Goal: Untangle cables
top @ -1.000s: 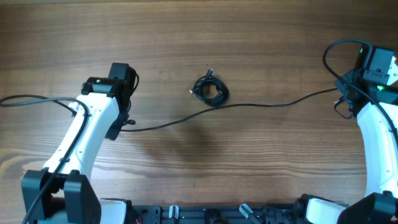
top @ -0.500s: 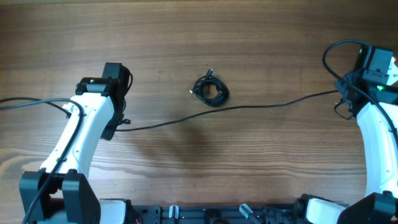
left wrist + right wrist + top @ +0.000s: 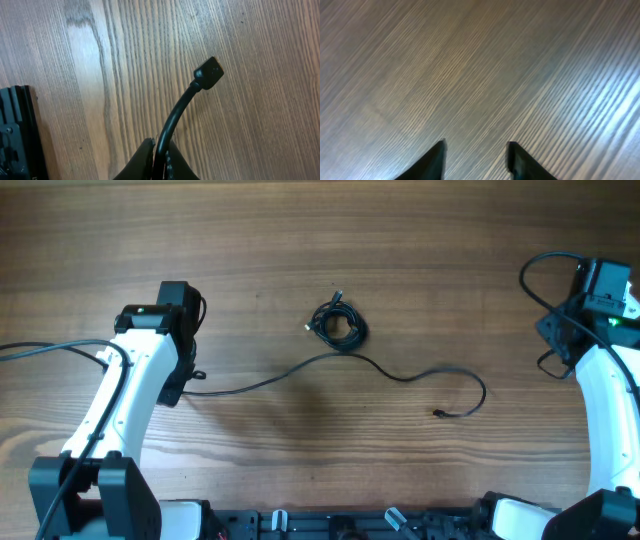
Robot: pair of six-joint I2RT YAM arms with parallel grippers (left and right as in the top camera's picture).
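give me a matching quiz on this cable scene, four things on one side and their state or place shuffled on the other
Things:
1. left claw
2. right claw
3. long cable
4. coiled cable

States or places:
a. bunched in loops, upper middle of the overhead view
b. open, holding nothing
c. shut, pinching a cable
d. trails in a wavy line, one end lying free

Pairs: 1-c, 2-b, 3-d, 4-a

coiled cables (image 3: 339,323): cord count too small to tell; long cable (image 3: 400,377) end pinched in left claw (image 3: 150,370)
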